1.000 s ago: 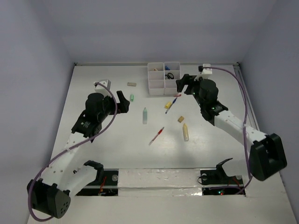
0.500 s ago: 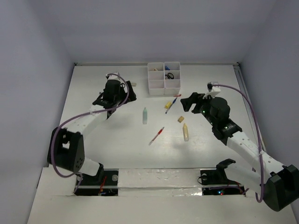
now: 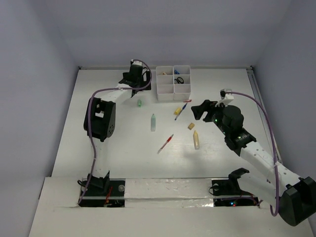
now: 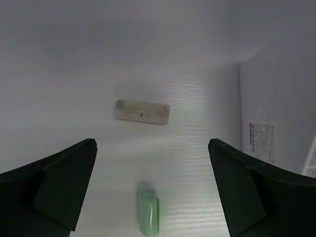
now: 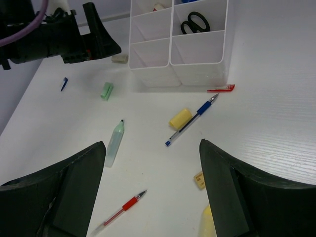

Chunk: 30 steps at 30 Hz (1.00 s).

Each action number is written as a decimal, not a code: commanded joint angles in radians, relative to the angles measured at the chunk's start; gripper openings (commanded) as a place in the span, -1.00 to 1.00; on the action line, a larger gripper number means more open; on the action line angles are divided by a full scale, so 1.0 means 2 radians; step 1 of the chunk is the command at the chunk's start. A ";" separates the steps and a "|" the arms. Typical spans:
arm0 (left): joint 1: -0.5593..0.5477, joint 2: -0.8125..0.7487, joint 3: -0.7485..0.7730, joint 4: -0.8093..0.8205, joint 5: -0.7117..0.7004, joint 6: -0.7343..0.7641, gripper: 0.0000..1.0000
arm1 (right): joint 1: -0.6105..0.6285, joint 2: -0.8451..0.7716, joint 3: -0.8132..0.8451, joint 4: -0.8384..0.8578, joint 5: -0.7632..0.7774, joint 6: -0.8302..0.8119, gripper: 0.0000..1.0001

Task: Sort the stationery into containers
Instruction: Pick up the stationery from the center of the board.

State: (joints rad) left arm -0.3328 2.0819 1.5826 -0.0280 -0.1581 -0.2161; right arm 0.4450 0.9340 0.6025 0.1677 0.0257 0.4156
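The white six-compartment tray [image 3: 173,89] stands at the back centre and also shows in the right wrist view [image 5: 197,54]. It holds black scissors [image 5: 193,22] and other small items. My left gripper [image 3: 138,83] is open and empty just left of the tray, above a beige eraser [image 4: 143,111] and a green cap [image 4: 148,212]. My right gripper [image 3: 200,108] is open and empty, right of the loose items: blue pen [image 5: 192,118], yellow cap [image 5: 180,118], pale-green marker [image 5: 114,143], red pen [image 5: 121,206], tan eraser [image 5: 199,178] and yellow marker [image 3: 196,139].
A red pen clip [image 5: 220,89] lies against the tray's front wall. A small blue cap [image 5: 64,84] lies left of the green cap [image 5: 106,91]. The left arm's elbow [image 3: 98,118] stands over the left side of the table. Walls close the back and sides.
My left arm has swung from the middle left to the back, beside the tray. My right gripper has drawn back from the tray toward the near right.
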 commanded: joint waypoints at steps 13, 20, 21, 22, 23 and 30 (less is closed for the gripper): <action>0.011 0.105 0.127 -0.062 -0.021 0.063 0.86 | 0.001 -0.008 0.002 0.027 -0.007 0.002 0.63; 0.011 0.122 0.130 -0.059 -0.008 0.060 0.74 | 0.001 -0.007 0.004 0.026 -0.006 0.002 0.63; 0.011 0.123 0.128 -0.056 -0.011 0.061 0.72 | 0.001 -0.004 0.004 0.027 -0.006 0.002 0.62; 0.011 0.123 0.127 -0.054 -0.011 0.061 0.69 | 0.001 -0.004 0.003 0.027 -0.004 0.002 0.62; 0.011 0.124 0.126 -0.053 -0.011 0.060 0.66 | 0.001 -0.003 0.004 0.026 -0.003 0.002 0.62; 0.011 0.129 0.121 -0.045 -0.005 0.057 0.38 | 0.001 -0.004 0.003 0.027 -0.001 0.001 0.61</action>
State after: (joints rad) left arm -0.3130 2.3367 1.8153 -0.1234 -0.1661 -0.1085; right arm 0.4450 0.9337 0.6025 0.1719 0.0250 0.4160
